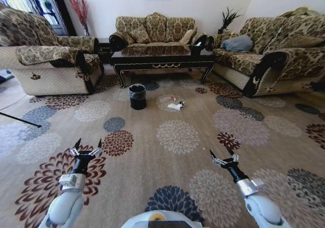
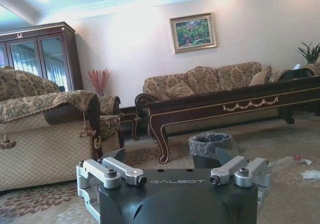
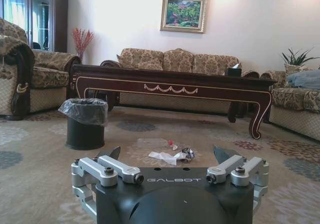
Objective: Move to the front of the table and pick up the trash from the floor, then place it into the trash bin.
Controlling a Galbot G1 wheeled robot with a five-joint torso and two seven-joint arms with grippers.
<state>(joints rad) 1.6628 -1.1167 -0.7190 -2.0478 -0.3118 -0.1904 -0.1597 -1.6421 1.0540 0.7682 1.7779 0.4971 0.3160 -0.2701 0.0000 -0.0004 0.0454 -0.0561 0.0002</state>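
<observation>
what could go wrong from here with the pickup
The trash is a loose scatter of crumpled paper, a red-capped piece and small bits, so one grasp may leave some behind. It lies close to the trash bin and the table, so driving in could nudge either. Both open grippers, left and right, hang far short of it.

My left gripper (image 1: 86,145) hangs low in front of me on the left, arm stretched forward, wrist straight. Its two dark fingertips (image 1: 77,143) are spread wide, pointing ahead and slightly up, with nothing between them. My right gripper (image 1: 223,154) sits level with it on the right, arm angled a little inward. Its fingers (image 1: 213,154) are parted just as wide, with nothing between them either. In both wrist views my silver finger links (image 2: 116,171) splay outward to each side of the black palm (image 3: 175,194).
</observation>
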